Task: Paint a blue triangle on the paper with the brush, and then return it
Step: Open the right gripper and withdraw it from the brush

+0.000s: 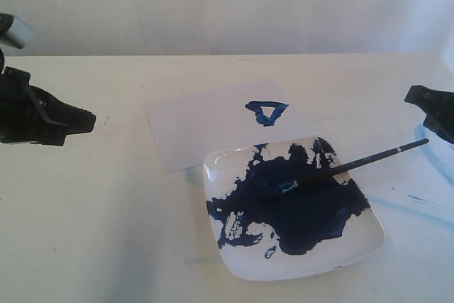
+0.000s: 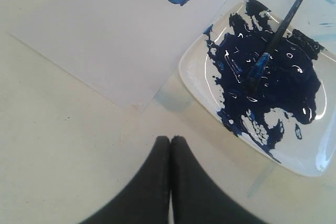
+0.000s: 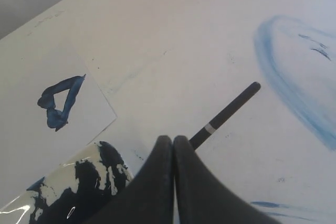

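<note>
Brush [image 1: 369,158] on plate [image 1: 217,169], handle end near right end effector [image 1: 409,96]

You have the white square plate [image 1: 358,246] on the table [image 1: 99,225], with a dark-blue paint pool [image 1: 305,211] covering most of it. The brush [image 1: 369,160] lies with its tip in that pool, its black handle slanting out over the plate's right rim. Just beyond the plate lies the paper [image 1: 202,129], with the blue triangle [image 1: 267,112] near its right end, pointing toward the plate. Your left gripper [image 1: 89,121] hangs well off to the left. Your right gripper [image 1: 415,95] sits near the handle's end but apart from it. Both hold nothing. Pale blue smears [image 1: 418,207] mark the table at right.
</note>
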Action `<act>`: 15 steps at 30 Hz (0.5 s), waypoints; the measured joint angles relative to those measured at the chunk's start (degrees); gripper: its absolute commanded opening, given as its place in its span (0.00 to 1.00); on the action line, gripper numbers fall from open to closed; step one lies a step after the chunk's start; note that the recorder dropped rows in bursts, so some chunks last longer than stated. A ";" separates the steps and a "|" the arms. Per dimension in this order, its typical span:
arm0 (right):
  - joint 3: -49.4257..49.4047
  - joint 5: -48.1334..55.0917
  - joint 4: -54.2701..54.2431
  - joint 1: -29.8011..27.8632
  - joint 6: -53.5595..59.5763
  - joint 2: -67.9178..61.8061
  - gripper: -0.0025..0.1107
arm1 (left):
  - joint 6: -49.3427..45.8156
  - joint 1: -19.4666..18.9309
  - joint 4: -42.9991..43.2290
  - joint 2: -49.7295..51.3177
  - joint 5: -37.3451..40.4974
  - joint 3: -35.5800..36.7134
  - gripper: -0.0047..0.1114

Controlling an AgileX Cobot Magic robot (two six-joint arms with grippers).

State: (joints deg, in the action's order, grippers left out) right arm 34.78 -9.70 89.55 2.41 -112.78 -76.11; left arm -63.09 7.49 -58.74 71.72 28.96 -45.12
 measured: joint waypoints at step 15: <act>0.00 -0.10 0.00 0.00 0.11 0.00 0.02 | 0.00 0.00 10.59 -20.00 -8.88 0.13 0.04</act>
State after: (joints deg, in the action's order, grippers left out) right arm 34.78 -9.80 89.55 2.41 -112.67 -76.11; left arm -63.09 7.49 -48.15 51.71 20.08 -44.99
